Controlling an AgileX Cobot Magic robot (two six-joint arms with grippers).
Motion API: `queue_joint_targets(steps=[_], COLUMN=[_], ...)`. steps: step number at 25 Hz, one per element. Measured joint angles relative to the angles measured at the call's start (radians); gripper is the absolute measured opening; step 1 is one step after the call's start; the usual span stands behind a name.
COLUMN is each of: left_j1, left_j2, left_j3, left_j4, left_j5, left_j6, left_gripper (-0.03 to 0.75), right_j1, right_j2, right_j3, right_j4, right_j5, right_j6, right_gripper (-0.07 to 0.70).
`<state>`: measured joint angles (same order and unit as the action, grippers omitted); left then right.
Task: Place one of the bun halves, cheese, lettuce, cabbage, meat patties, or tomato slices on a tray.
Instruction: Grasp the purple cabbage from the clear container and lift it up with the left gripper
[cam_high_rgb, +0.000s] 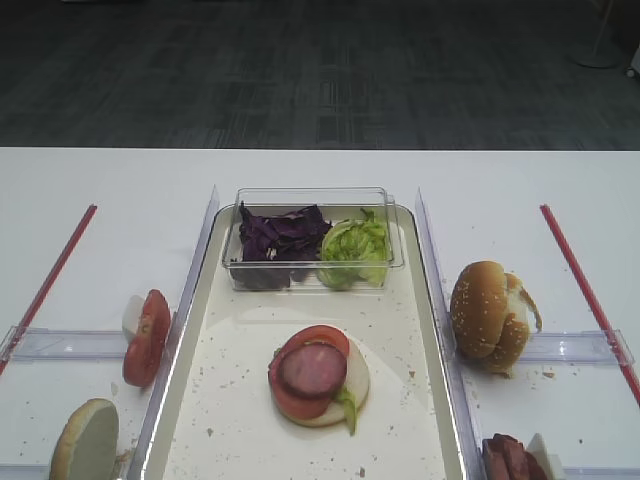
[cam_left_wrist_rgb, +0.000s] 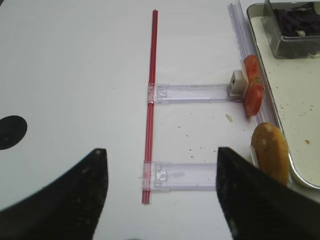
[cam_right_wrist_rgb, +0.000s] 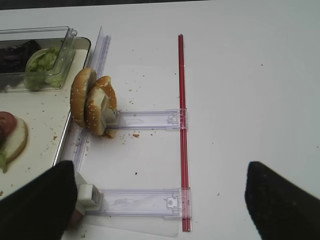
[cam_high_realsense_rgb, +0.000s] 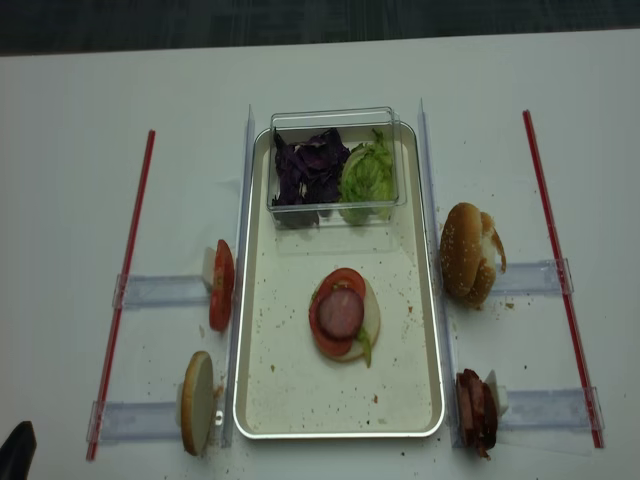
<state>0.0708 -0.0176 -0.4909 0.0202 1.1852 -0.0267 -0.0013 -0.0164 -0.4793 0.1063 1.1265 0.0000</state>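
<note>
- The tray (cam_high_realsense_rgb: 258, 400) lay mid-table, a clear tub (cam_high_realsense_rgb: 335, 205) at its far end holding cabbage (cam_high_realsense_rgb: 305, 165) and lettuce (cam_high_realsense_rgb: 365, 172).
- At the tray's middle sat a stack (cam_high_realsense_rgb: 343, 315): bun half, lettuce, tomato, patty on top.
- Left of the tray stood tomato slices (cam_high_realsense_rgb: 221, 285) and one bun half (cam_high_realsense_rgb: 197, 403); right of it, two bun halves (cam_high_realsense_rgb: 465, 254) and patties (cam_high_realsense_rgb: 477, 411).
- The left gripper (cam_left_wrist_rgb: 162, 192) hung left of the tray, jaws spread, holding nothing.
- The right gripper (cam_right_wrist_rgb: 160, 200) hung right of the tray, jaws wide apart, empty.

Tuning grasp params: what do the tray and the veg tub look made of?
Tray: cream-white matte floor with a shiny raised rim that reflects light, so probably metal, possibly coated. Tub: clear, glossy rigid plastic by the look; the cabbage and lettuce show through its walls.
</note>
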Motion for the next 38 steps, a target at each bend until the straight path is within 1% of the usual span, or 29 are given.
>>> queue_joint_targets(steps=[19,21,23,29,32,35,38], left_j1=[0.0,0.0,0.0,0.0,0.0,0.0,0.0], left_j2=[0.011,0.089,0.202,0.611,0.765,0.87,0.923], left_j3=[0.0,0.0,0.0,0.0,0.0,0.0,0.0], left_j4=[-0.026,-0.026,-0.026,-0.02,-0.02,-0.02,-0.02], left_j5=[0.003,0.007,0.007,-0.005,-0.016,-0.023,-0.031], left_j6=[-0.004,-0.004,-0.004,-0.004,-0.004,-0.004,-0.006], left_gripper=[0.428,0.428,0.428,0.428,0.428,0.428,0.428], right_j1=[0.0,0.0,0.0,0.0,0.0,0.0,0.0], right_j2=[0.0,0.0,0.0,0.0,0.0,0.0,0.0], right_j3=[0.0,0.0,0.0,0.0,0.0,0.0,0.0], right_j4=[0.0,0.0,0.0,0.0,0.0,0.0,0.0], right_j5=[0.0,0.0,0.0,0.0,0.0,0.0,0.0], right_j6=[0.0,0.0,0.0,0.0,0.0,0.0,0.0], right_gripper=[0.692,0.692,0.692,0.692,0.692,0.692,0.692])
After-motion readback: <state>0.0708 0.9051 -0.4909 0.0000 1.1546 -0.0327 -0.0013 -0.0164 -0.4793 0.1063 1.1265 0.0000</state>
